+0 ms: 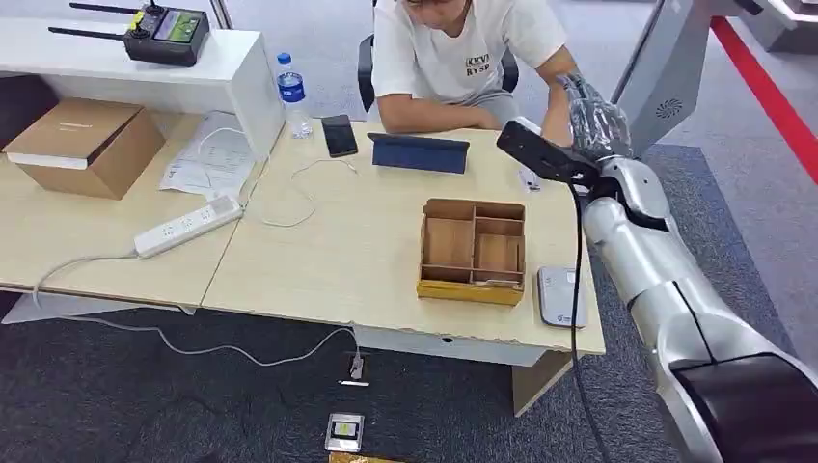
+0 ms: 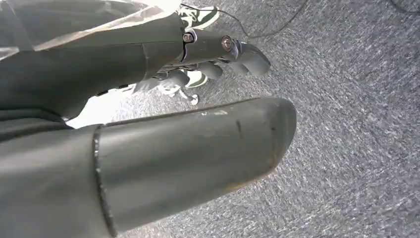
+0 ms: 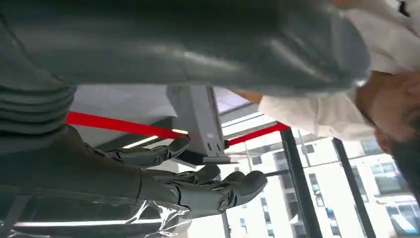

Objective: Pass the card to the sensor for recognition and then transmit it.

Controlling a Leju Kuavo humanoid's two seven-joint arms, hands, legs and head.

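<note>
The right hand [image 1: 596, 121] is held raised over the far right corner of the table [image 1: 318, 260], at about 1 o'clock from the wooden tray [image 1: 473, 251] and close to the hand of a seated person [image 1: 453, 53]. In the right wrist view its fingers [image 3: 218, 191] are seen spread apart, with nothing gripped between them and the thumb. The card cannot be made out with certainty. A small pale object [image 1: 529, 178] lying on the table below the raised hand may be it, but the view is too coarse to tell. The sensor [image 1: 561, 295], a flat grey pad, is placed just beside the tray at its 4 o'clock, near the table's front edge. A dark tablet [image 1: 421, 153] is set at the tray's 11 o'clock. The left hand [image 2: 208, 64] is hung over grey carpet, its fingers loosely bent, apart from the thumb, and nothing is held.
</note>
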